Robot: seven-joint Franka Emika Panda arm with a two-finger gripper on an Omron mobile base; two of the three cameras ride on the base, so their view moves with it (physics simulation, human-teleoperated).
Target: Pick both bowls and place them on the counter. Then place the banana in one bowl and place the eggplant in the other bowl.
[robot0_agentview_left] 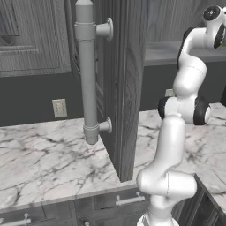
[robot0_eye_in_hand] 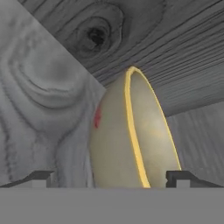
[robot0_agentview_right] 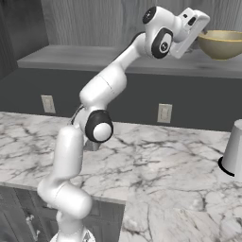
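No legible text

No words, labels, brands, numbers or signs can be read on any surface. A small red mark is seen on the outer wall of the bowl (robot0_eye_in_hand: pixel 127 144) between the jaws, toward the left one, but nothing can be read in it.

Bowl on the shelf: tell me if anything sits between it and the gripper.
Nothing visible does. In the hand view the bowl lies straight ahead between the open gripper's fingertips. In the right base view the gripper is right beside the bowl on the shelf.
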